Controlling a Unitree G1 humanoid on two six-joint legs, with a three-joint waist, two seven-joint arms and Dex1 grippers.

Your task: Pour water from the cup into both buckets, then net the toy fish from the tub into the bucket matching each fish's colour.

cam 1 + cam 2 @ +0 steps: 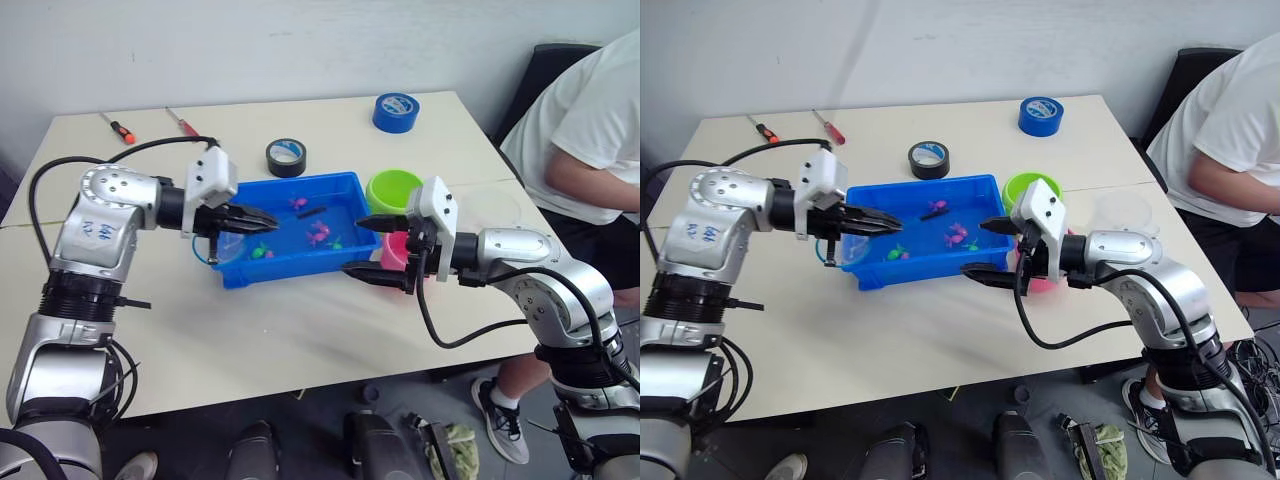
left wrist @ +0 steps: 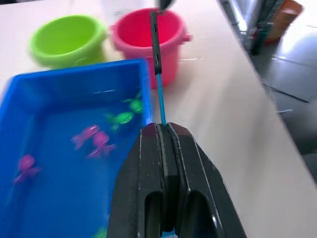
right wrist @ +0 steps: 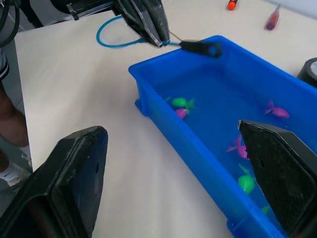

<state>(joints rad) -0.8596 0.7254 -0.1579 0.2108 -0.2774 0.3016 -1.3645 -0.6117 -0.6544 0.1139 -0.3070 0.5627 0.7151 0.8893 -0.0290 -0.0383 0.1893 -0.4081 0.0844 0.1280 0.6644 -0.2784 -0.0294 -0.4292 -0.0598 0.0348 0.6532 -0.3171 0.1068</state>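
Left eye view: the blue tub (image 1: 345, 185) holds pink and green toy fish (image 1: 318, 234); the left gripper (image 1: 262, 218), clamped on the net (image 3: 198, 47), reaches over its end while the right gripper (image 1: 372, 248) gapes empty before the green bucket (image 1: 393, 187) and pink bucket (image 2: 141, 34). Tape rolls (image 1: 286, 156) lie behind.

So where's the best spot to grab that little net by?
Likely the black handle of the net, pinched across its thin width, coming from the tub side. That end juts free over the tub, while the left gripper is shut on the stick close to the hoop, which hangs outside the tub.
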